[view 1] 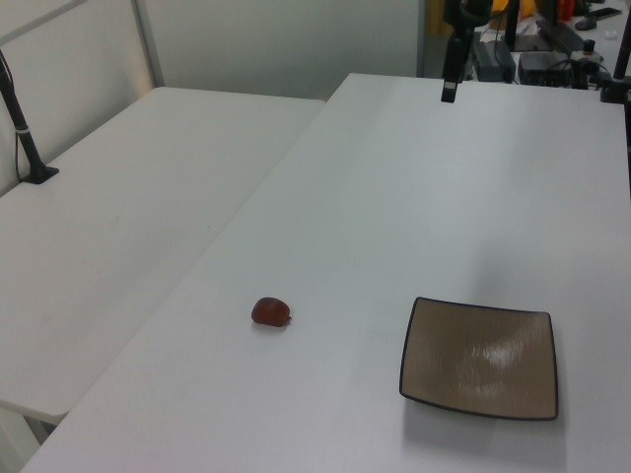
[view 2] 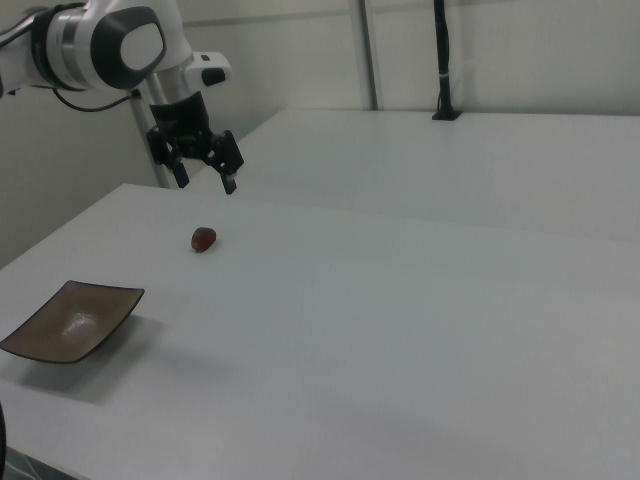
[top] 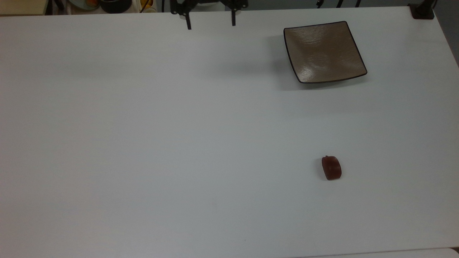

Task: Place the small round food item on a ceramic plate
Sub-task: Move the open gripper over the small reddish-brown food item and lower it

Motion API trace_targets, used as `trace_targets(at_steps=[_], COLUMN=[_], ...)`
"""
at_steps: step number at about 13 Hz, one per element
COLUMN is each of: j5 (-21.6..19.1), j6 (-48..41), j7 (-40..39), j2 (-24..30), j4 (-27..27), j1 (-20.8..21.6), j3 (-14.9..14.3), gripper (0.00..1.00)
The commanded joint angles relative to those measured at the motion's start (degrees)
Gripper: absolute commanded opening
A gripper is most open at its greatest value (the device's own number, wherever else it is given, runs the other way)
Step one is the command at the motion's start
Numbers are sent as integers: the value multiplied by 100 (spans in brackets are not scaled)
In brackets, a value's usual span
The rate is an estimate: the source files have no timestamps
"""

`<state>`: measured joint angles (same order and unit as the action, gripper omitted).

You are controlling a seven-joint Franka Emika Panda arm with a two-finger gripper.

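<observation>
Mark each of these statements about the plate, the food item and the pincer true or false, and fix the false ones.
1. The food item lies on the plate. False: it sits on the bare table, apart from the plate.
2. The pincer is open and holds nothing. True.
3. The plate is round and white. False: it is square and brown with a dark rim.
4. The plate holds nothing. True.
5. In the top view, the pincer hangs right above the food item. False: it is at the top edge, far from it.
</observation>
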<state>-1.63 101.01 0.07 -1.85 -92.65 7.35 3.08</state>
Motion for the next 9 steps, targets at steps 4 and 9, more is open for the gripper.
trace_targets(at_steps=[4,9], j5=[-180,144], j6=[277,1095], j7=[633,1653], j2=[-1255,-2327], j4=[1539,2392], j1=[379,1074], j3=[325,325], gripper=[100,100])
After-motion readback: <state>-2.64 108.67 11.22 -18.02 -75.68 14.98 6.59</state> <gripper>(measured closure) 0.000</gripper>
